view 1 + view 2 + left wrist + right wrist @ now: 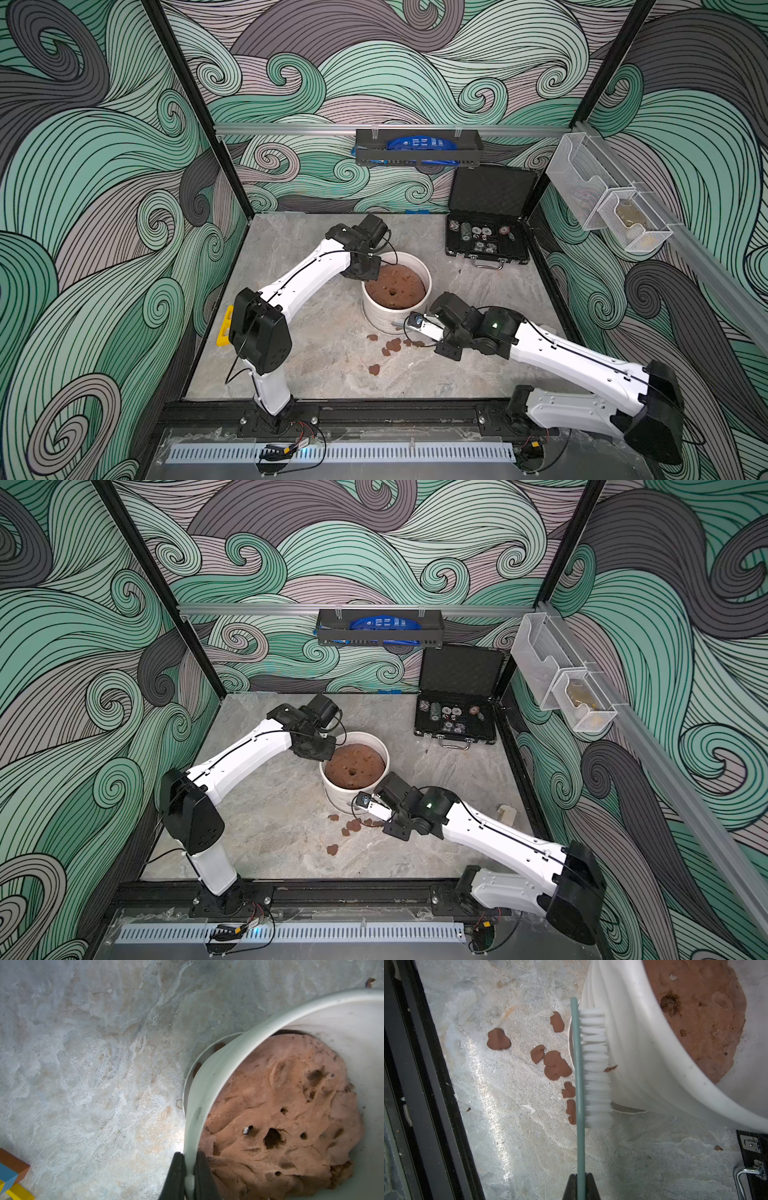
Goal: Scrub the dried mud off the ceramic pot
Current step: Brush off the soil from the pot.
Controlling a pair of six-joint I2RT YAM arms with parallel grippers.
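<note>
- Left wrist view: the left tool [189, 1176] is nearly closed, pinching the rim of the ceramic pot [207, 1088], with one black finger outside the wall and one inside.
- In the right wrist view the right tool [581, 1184] is pressed together on the thin grey-green handle of a brush [579, 1084]. The brush's white bristles are splayed against the pot's outer wall.
- The pot is white and cylindrical, with a horizontally ribbed wall and a thick smooth rim. It holds a lumpy reddish-brown soil mass [280, 1115] pitted with dark holes.
- The dried mud [557, 1065] lies as flat, irregular reddish-brown flakes on the veined grey stone surface [324, 357], just beside the pot's base. One small flake clings to the wall at the bristle tips, and two flakes show in the saucer at the pot's base.
- In both top views the pot [376, 320] stands upright mid-surface, mouth up. The brush's long axis runs along the ribs, bristles facing the pot.
</note>
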